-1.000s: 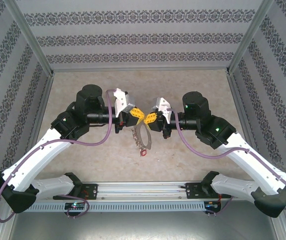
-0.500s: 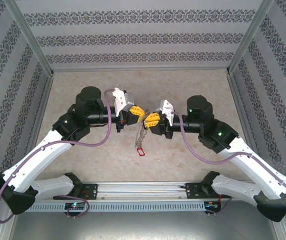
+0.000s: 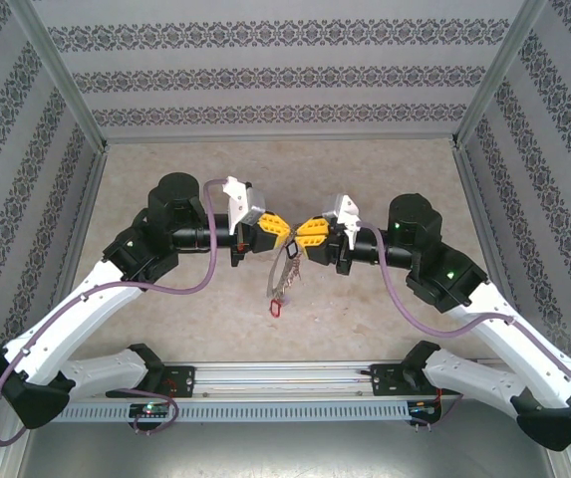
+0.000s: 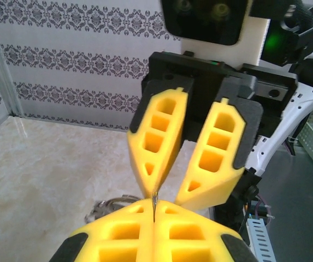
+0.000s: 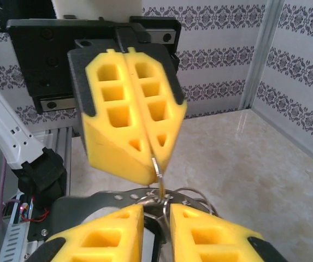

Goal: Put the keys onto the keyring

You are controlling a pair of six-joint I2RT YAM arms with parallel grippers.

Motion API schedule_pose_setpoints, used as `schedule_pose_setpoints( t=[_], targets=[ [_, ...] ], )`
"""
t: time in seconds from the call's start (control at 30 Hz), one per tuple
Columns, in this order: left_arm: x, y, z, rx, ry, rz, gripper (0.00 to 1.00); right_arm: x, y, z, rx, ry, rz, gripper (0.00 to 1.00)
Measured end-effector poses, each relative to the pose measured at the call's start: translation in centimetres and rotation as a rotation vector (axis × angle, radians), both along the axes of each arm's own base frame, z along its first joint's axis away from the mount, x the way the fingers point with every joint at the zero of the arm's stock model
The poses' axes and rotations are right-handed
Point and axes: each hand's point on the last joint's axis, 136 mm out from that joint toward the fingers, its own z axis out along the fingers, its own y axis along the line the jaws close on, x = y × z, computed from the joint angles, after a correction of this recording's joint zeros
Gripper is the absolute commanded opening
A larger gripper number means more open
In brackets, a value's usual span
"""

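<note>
Seen from above, the two arms meet nose to nose over the middle of the table [image 3: 395,169]. The left gripper [image 3: 273,228] sits at 11 o'clock and the right gripper [image 3: 306,234] at 1 o'clock of the keyring [image 3: 287,274], which hangs tilted just under their tips with a red tag [image 3: 274,307] dangling at its 7 o'clock. The left gripper's yellow fingers [image 5: 145,125] are pressed together, clamped on a thin strip of the ring's metal (it pokes out edge-on at their tips). The right gripper's fingers [image 4: 159,131] stand a little apart, with the ring bunched just by the gap, and I cannot tell whether they touch it.
</note>
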Motion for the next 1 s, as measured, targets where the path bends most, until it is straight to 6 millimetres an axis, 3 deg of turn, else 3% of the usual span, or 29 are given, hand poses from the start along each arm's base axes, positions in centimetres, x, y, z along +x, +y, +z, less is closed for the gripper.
schedule_pose_setpoints(
  t=[0.33,0.6,0.77,0.8,0.93,1.0],
  targets=[
    [-0.47,0.06,0.03,-0.005,0.001,-0.019,0.00,0.20,0.67,0.06,0.017,0.019,0.021,0.30],
    [-0.38,0.07,0.15,-0.009,-0.001,-0.015,0.00,-0.13,0.95,-0.07,0.018,0.031,0.050,0.00],
    [-0.36,0.09,0.15,-0.009,-0.001,-0.014,0.00,-0.21,0.89,0.02,0.019,0.026,0.052,0.00],
    [-0.36,0.09,0.12,-0.007,-0.003,-0.015,0.02,-0.26,0.84,0.08,0.021,0.024,0.052,0.00],
    [-0.48,0.23,0.03,0.022,-0.001,-0.016,0.28,-0.58,0.64,0.28,0.027,0.023,0.066,0.00],
    [-0.43,0.36,-0.15,0.046,0.000,-0.010,0.35,-0.62,0.45,0.36,0.029,0.023,0.066,0.00]
  ],
)
